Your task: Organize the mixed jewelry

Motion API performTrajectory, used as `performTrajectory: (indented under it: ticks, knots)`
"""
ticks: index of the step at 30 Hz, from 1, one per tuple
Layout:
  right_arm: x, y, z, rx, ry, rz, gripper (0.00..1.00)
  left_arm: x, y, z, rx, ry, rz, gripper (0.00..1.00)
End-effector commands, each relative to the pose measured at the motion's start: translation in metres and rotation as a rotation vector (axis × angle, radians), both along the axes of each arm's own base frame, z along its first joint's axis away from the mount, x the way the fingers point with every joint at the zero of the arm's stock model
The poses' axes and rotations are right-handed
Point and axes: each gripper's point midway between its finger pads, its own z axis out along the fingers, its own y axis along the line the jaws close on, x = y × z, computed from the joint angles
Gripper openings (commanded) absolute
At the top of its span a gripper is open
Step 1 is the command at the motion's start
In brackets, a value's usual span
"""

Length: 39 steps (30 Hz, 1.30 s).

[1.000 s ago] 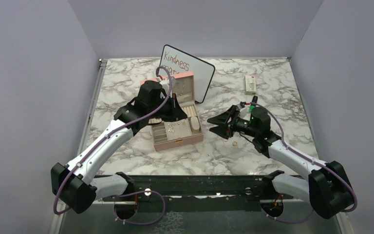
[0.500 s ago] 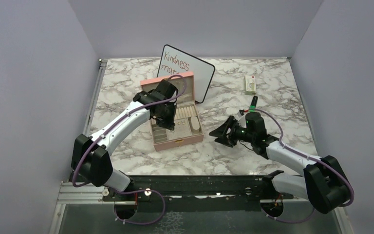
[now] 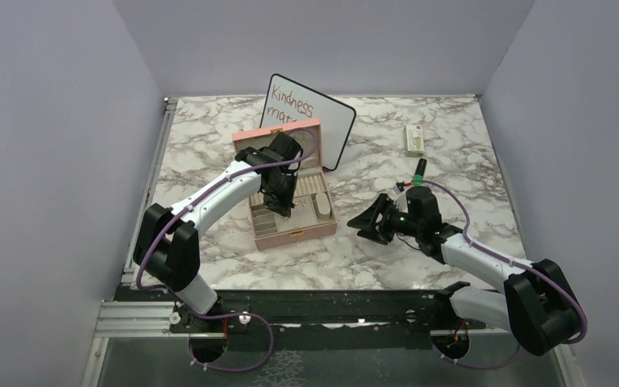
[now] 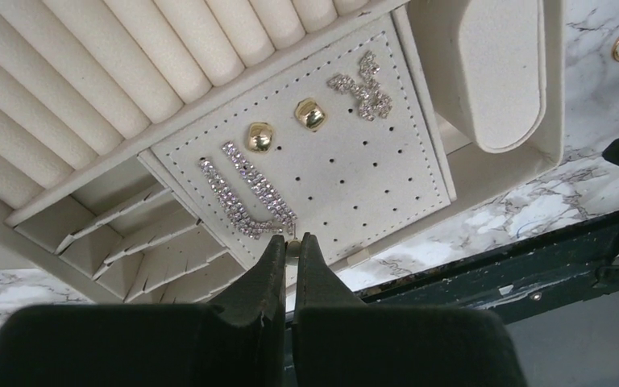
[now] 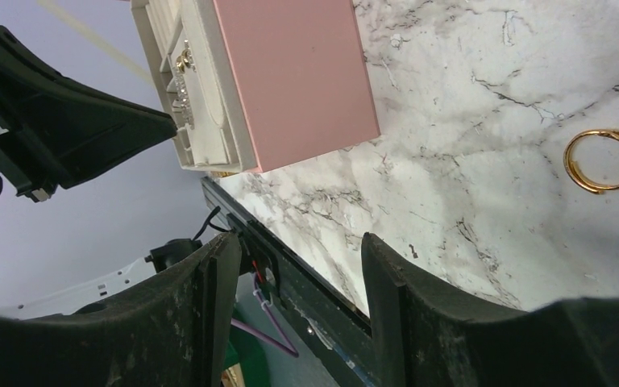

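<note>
The pink jewelry box [image 3: 302,234] lies open, its cream earring pad [image 4: 355,177] carrying two gold studs [image 4: 259,136] and sparkling strip earrings [image 4: 246,193]. My left gripper [image 4: 292,244] points down at the pad's near edge, shut on a small pale earring bit pinched between the fingertips. From above, the left gripper [image 3: 280,208] sits over the box tray. A gold ring [image 5: 602,160] lies loose on the marble to the right of the box. My right gripper [image 5: 298,250] hovers low beside the ring, open and holding nothing. In the top view the right gripper [image 3: 364,223] hides the ring.
A whiteboard [image 3: 322,121] with handwriting leans behind the box. A small white-green packet [image 3: 413,139] lies at the back right, and a dark marker [image 3: 421,168] lies nearer. Ring rolls [image 4: 129,72] and a cream cushion [image 4: 500,72] fill the tray. The black front rail [image 3: 330,306] borders the table.
My left arm swung forward over the box and came down onto the earring pad, still shut. The right gripper shifted slightly toward the front, over the ring, and narrowed a little.
</note>
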Motion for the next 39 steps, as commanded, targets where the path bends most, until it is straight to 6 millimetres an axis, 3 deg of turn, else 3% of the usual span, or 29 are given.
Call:
performTrajectory:
  ticks: [1,11,39]
  knots:
    - [0.006,0.001,0.003,-0.004,-0.022,-0.002,0.61,0.019,-0.015,0.016,-0.051,-0.070,0.012,0.01]
    - [0.005,-0.004,0.003,-0.020,-0.021,-0.026,0.61,0.029,-0.013,0.008,-0.017,-0.088,0.025,0.01]
    - [0.003,-0.006,-0.003,-0.024,0.003,-0.039,0.60,0.019,-0.011,-0.006,-0.005,-0.036,0.009,0.01]
